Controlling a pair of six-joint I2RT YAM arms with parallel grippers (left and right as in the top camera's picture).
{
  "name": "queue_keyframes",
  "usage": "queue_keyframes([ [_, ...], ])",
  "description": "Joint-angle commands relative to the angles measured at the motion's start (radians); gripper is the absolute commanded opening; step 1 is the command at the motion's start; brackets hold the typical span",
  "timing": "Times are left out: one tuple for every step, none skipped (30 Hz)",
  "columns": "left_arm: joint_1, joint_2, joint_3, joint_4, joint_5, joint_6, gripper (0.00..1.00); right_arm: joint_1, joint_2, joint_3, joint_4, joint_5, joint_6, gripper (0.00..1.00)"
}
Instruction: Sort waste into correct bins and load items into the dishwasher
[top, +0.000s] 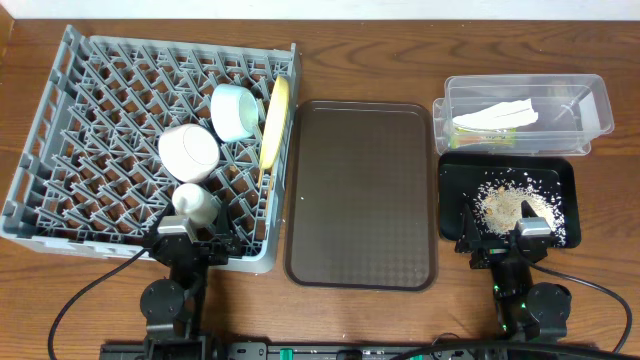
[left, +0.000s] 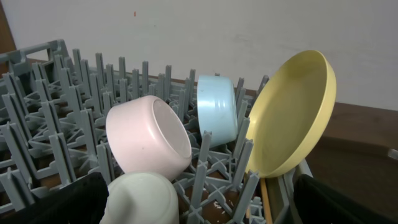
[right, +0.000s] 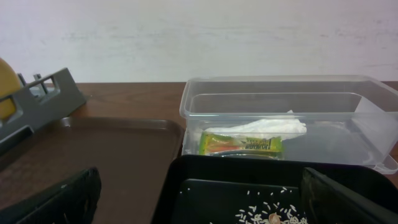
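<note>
The grey dish rack (top: 40, 110) holds a light-blue bowl (top: 236, 110), a pinkish-white bowl (top: 188, 152), a pale-yellow plate (top: 274, 122) on edge and a white cup (top: 195, 200). In the left wrist view, a thin wooden chopstick (left: 266, 200) lies under the plate (left: 292, 118). The clear tub (top: 590, 100) holds the white napkin (top: 495, 118) and the green-and-orange sachet (right: 241, 144). Rice crumbs (top: 515, 205) lie in the black tray (top: 445, 200). My left gripper (left: 199, 202) is open at the rack's near edge, with the cup (left: 143, 199) by its left finger. My right gripper (right: 202, 199) is open over the black tray's near edge.
A large dark brown serving tray (top: 362, 195) lies between the rack and the two bins. Both arm bases stand at the table's front edge. A few rice grains lie on the table under the rack (left: 217, 202).
</note>
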Motion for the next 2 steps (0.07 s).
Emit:
queue_keyframes([
  [-0.006,-0.006,-0.01,-0.043,0.006,-0.005,0.98,0.008,-0.006,-0.001,-0.004,-0.005,-0.005,0.99],
  [-0.006,-0.006,-0.01,-0.043,0.006,-0.005,0.98,0.008,-0.006,-0.001,-0.004,-0.005,-0.005,0.99],
])
